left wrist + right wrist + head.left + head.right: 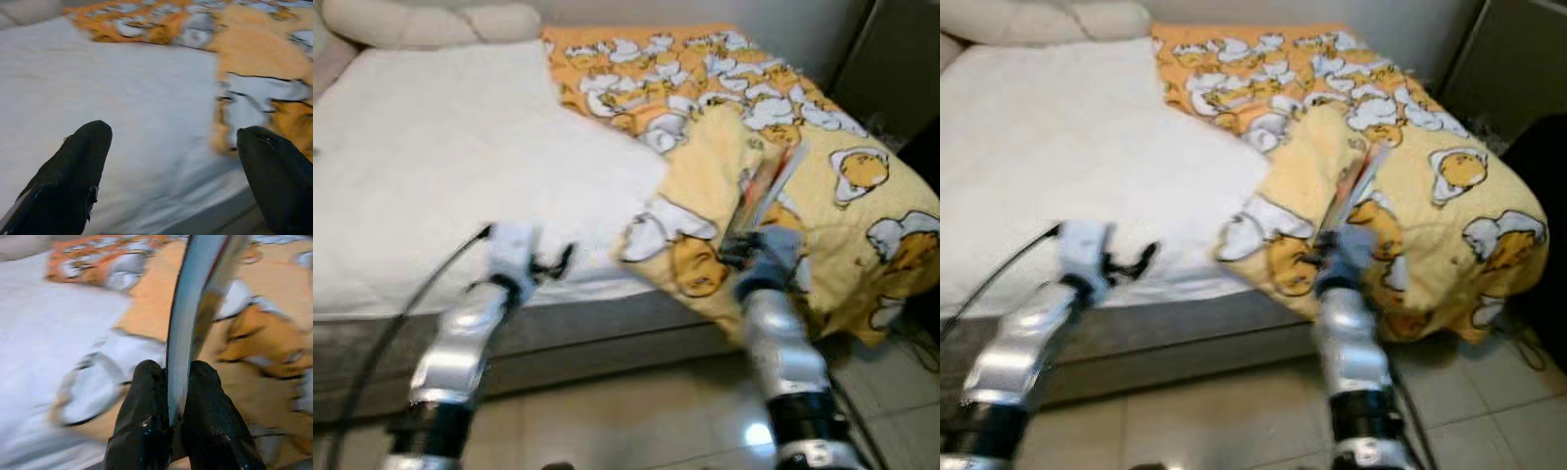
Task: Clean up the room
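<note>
The right claw (pixel 171 396) is closed on a thin book (pixel 195 308); its two black fingers (pixel 142 416) press the lower edge of the book from both sides. The book stands on its edge and rises away from the claw, slightly tilted, with a pale page side and a reddish cover. In the head views this book (pixel 771 181) is above the yellow blanket (pixel 822 206), which has a pattern of white and orange egg figures and lies crumpled over the right part of the bed, hanging down over the bed's edge toward the floor.

The left claw (pixel 173 142) is open, with its fingers wide apart and nothing between them. It hangs over the front edge of the bed (pixel 440 176), above the white sheet. A cream pillow (pixel 421 20) lies at the far end of the bed. The floor (pixel 636 411) in front of the bed has pale tiles. The pictures are somewhat blurred.
</note>
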You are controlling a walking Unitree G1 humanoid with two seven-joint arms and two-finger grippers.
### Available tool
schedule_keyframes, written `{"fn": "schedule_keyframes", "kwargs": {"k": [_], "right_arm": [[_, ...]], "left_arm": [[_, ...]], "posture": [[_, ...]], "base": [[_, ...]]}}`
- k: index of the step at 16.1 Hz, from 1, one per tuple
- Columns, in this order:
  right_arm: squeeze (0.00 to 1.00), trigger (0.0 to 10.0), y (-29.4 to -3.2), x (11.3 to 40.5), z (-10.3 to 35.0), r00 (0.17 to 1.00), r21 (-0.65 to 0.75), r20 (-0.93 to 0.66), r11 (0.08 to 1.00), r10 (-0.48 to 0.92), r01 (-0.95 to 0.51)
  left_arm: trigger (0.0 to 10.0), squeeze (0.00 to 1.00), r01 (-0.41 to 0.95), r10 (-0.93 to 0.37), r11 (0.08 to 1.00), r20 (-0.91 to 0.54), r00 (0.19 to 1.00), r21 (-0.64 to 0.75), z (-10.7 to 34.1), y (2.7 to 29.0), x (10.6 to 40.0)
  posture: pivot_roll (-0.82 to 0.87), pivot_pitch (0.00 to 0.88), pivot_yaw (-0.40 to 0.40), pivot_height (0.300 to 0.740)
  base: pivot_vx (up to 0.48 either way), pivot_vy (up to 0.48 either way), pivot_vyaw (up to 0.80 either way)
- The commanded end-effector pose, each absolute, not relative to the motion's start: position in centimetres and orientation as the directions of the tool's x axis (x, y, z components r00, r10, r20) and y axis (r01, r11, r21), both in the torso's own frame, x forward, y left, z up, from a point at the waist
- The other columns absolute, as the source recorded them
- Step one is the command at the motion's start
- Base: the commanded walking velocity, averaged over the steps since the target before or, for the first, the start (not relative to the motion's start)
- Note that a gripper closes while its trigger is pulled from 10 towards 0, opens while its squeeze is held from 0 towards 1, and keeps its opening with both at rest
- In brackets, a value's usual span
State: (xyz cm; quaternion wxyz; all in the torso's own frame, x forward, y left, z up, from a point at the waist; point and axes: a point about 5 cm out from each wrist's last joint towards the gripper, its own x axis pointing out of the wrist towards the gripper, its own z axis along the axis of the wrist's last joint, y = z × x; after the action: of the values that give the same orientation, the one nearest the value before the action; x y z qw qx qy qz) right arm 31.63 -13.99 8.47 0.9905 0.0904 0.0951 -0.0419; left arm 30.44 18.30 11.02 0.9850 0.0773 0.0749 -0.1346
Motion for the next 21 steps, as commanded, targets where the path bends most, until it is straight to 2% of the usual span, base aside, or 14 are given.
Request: {"fn": "schedule_keyframes", "kwargs": {"k": [1, 21], "right_arm": [[0.0, 10.0, -14.95, 32.11, 9.86, 0.987, 0.156, -0.134, 0.982, -0.085, 0.106], [0.0, 10.0, -14.66, 32.2, 9.77, 0.987, 0.151, -0.143, 0.984, -0.074, 0.096]], "left_arm": [[10.0, 0.39, 0.303, -0.283, 0.944, -0.153, 0.947, 0.129, 11.39, 17.37, 30.65], [10.0, 0.4, 0.305, -0.284, 0.943, -0.155, 0.946, 0.133, 11.36, 17.47, 30.9]], "posture": [[0.02, 0.0, -0.006, 0.74], [0.02, 0.0, -0.011, 0.74]], "base": [[0.0, 0.48, 0.0], [0.0, 0.478, 0.0]]}}
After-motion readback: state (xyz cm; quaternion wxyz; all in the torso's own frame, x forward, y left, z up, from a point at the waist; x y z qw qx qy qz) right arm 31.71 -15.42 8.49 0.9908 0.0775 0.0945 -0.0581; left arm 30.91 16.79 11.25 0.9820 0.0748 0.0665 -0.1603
